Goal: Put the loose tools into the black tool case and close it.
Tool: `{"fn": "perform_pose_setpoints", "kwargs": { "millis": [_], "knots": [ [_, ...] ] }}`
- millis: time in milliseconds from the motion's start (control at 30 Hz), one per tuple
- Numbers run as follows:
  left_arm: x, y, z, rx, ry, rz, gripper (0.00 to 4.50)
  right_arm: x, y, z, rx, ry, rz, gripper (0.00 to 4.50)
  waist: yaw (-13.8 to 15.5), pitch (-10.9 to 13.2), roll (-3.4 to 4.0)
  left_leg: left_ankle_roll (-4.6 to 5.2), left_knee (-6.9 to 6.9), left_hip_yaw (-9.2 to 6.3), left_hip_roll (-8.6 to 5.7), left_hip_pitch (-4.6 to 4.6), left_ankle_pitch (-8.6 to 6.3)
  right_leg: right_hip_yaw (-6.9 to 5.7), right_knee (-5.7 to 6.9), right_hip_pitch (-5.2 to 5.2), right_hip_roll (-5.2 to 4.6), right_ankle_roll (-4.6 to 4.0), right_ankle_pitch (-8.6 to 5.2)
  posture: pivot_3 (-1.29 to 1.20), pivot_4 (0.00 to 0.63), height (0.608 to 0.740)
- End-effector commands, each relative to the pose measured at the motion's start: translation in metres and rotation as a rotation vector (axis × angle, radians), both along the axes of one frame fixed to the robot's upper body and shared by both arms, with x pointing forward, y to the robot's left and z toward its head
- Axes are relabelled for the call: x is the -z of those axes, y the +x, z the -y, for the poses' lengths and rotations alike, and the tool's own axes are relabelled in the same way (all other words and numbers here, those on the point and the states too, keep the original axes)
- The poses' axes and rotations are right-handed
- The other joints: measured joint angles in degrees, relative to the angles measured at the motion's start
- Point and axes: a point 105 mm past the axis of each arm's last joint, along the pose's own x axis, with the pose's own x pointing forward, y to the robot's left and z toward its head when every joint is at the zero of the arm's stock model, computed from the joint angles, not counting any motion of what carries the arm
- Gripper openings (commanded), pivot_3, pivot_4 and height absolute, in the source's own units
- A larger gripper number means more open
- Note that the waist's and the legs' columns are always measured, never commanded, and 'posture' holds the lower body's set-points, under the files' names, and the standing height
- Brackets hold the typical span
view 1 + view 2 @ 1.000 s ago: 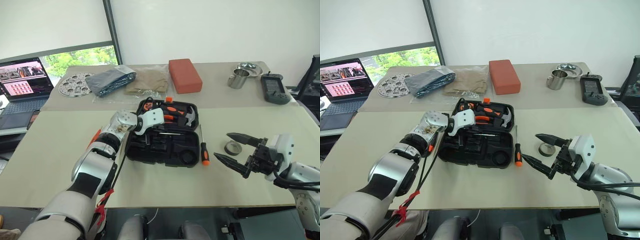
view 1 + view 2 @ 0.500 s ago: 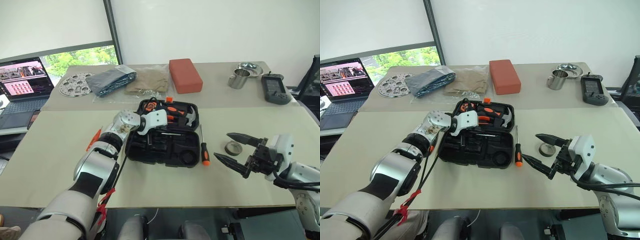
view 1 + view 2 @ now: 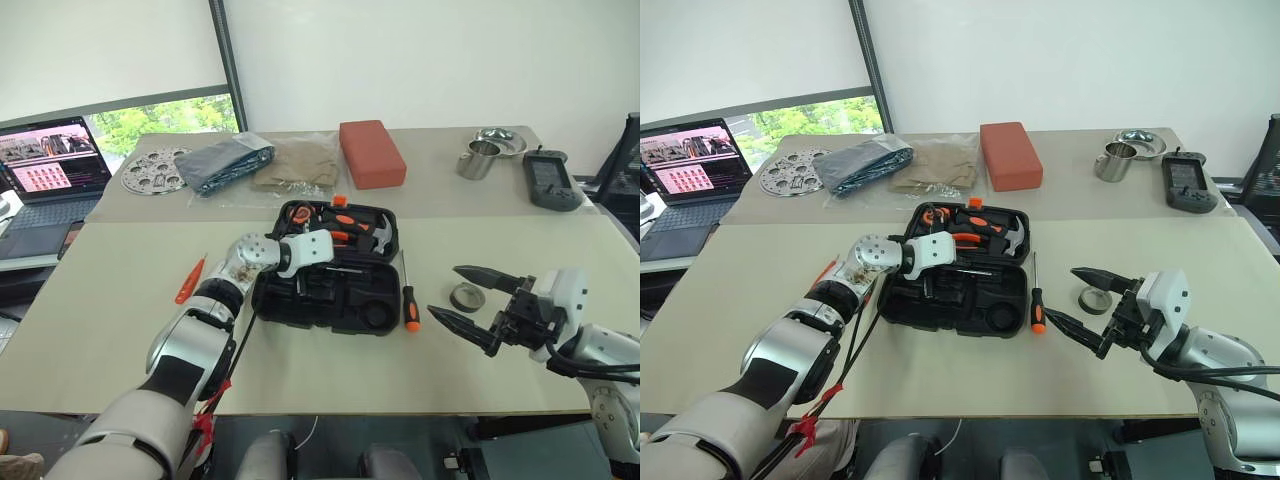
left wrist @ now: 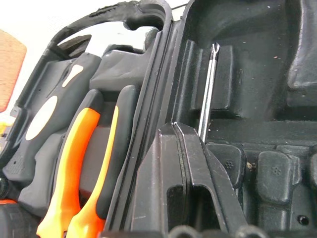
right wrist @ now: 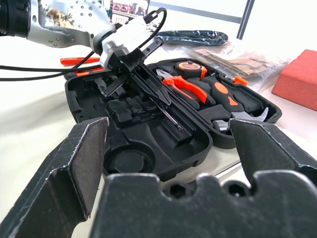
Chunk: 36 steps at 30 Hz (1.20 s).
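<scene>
The black tool case lies open mid-table; its far half holds pliers, a hammer and a tape measure. My left gripper reaches over the case's near half, shut on nothing, its fingertips beside a thin steel screwdriver shaft that lies in the case. An orange-and-black screwdriver lies just right of the case, with a small grey tape roll beyond it. A small all-orange screwdriver lies left of the case. My right gripper hovers open beside the tape roll, holding nothing.
Along the back stand a red-orange block, a steel cup by a bowl, and a dark handheld device. Plastic bags and a perforated metal disc lie at the back left, near a laptop.
My left wrist has rolled and the forearm has swung aside, uncovering the small orange screwdriver on the left. The right arm has kept still.
</scene>
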Motion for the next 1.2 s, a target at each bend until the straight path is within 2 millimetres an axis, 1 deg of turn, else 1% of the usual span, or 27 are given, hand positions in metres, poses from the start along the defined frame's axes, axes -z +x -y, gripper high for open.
{"fn": "perform_pose_setpoints", "kwargs": {
  "millis": [33,233,367,433,533,667,767,867,967,1067,1200],
  "knots": [
    [0.047,-0.011,-0.014,-0.08,0.071,-0.135,0.03,-0.01,-0.002,-0.002,-0.008,-0.001,0.057,4.5,0.02,-0.09,-0.02,0.0,0.02,-0.01,0.0,0.02,0.0,0.0,0.02,0.04,0.0,0.0,0.0,0.0,0.15,0.74],
    [0.057,-0.013,-0.017,-0.157,-0.014,-0.214,0.03,-0.01,-0.002,-0.002,-0.007,0.001,0.058,4.5,0.0,-0.4,-0.07,0.0,0.07,-0.02,0.0,0.16,0.0,0.02,0.09,0.14,-0.02,0.01,0.0,0.0,0.15,0.74],
    [0.062,-0.014,-0.023,-0.178,-0.004,-0.224,0.03,-0.01,-0.002,-0.003,-0.008,0.002,0.058,4.5,-0.06,-0.56,-0.08,0.0,0.08,-0.02,-0.01,0.15,0.0,0.02,0.09,0.13,-0.02,0.02,-0.01,0.0,0.15,0.74],
    [0.06,-0.013,-0.023,-0.193,-0.031,-0.236,0.03,-0.01,-0.002,-0.003,-0.008,0.003,0.058,4.5,-0.09,-0.59,-0.08,0.0,0.07,-0.02,-0.01,0.16,0.0,0.03,0.09,0.13,-0.01,0.02,-0.01,0.0,0.15,0.74],
    [0.051,-0.009,-0.02,-0.2,-0.085,-0.237,0.03,-0.009,-0.001,-0.003,-0.007,0.003,0.058,4.5,-0.17,-0.59,-0.08,0.0,0.07,-0.03,-0.01,0.16,0.0,0.04,0.09,0.13,-0.01,0.02,-0.01,0.0,0.15,0.74],
    [0.024,-0.004,-0.013,-0.156,-0.193,-0.224,0.03,-0.01,-0.001,-0.003,-0.009,0.003,0.056,4.5,-0.35,-0.59,-0.08,0.0,0.07,-0.03,0.0,0.1,0.0,0.04,0.1,0.07,-0.01,0.02,-0.01,0.0,0.15,0.74],
    [-0.002,-0.002,-0.009,-0.083,-0.277,-0.219,0.03,-0.011,0.0,-0.003,-0.014,0.003,0.056,4.5,-0.54,-0.57,-0.09,0.0,0.06,-0.03,-0.01,-0.06,0.0,0.04,0.08,-0.07,0.0,0.02,-0.01,0.0,0.15,0.74],
    [-0.028,-0.001,-0.011,-0.018,-0.342,-0.208,0.03,-0.012,0.0,-0.003,-0.023,0.011,0.055,4.5,-0.71,-0.54,-0.1,0.0,0.03,-0.02,-0.02,-0.32,0.0,0.04,0.01,-0.31,0.0,0.02,-0.01,0.0,0.15,0.74],
    [-0.055,0.0,-0.019,0.037,-0.399,-0.199,0.03,-0.012,0.002,-0.003,-0.031,0.014,0.049,4.5,-0.78,-0.47,-0.14,-0.01,0.01,-0.01,-0.02,-0.72,0.02,0.06,0.06,-0.78,0.05,0.02,-0.01,0.0,0.15,0.74],
    [-0.083,-0.003,-0.033,0.092,-0.442,-0.194,0.03,-0.008,0.005,-0.004,-0.034,0.009,0.021,4.5,-0.76,-0.44,-0.15,-0.04,-0.05,0.01,-0.01,-0.82,0.04,0.07,0.05,-0.89,0.1,0.01,-0.01,0.0,0.15,0.74],
    [-0.108,-0.014,-0.053,0.149,-0.468,-0.218,0.03,0.008,0.013,-0.001,0.019,-0.047,-0.063,4.5,-0.93,-0.46,-0.09,-0.05,-0.12,0.03,0.01,-0.77,0.04,0.08,0.05,-0.88,0.1,0.01,-0.01,0.0,0.15,0.74]
  ]
}}
